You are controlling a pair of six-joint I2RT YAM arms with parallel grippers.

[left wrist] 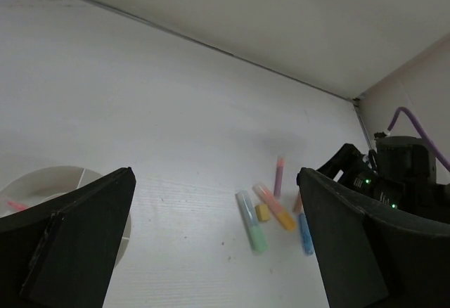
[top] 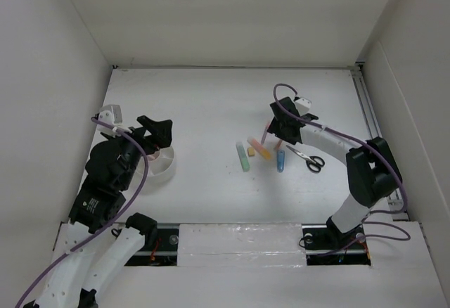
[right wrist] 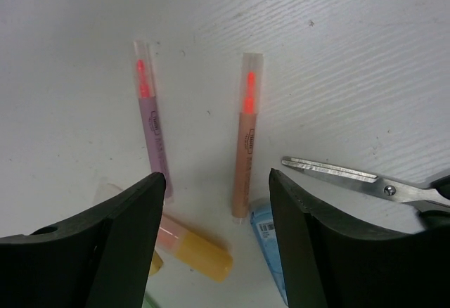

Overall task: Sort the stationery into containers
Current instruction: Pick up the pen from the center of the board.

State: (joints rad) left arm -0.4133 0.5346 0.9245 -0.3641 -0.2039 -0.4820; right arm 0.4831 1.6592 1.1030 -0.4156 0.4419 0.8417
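The stationery lies in a cluster right of centre: green marker (top: 243, 156), orange marker (top: 261, 148), yellow block (top: 251, 152), blue marker (top: 280, 160) and scissors (top: 307, 158). My right gripper (top: 278, 128) is open and empty, hovering over two thin pens, a pink-purple one (right wrist: 153, 132) and a peach one (right wrist: 246, 146), with the scissors' blades (right wrist: 330, 171) to its right. The white divided tub (top: 163, 164) stands at the left. My left gripper (top: 157, 129) is open and empty high above its far rim. In the left wrist view the tub (left wrist: 49, 181) holds something pink (left wrist: 14, 204).
White enclosure walls close in the table on the left, back and right. A metal rail (top: 367, 111) runs along the right wall. The right arm (left wrist: 397, 174) shows at the right edge of the left wrist view, beside the cluster.
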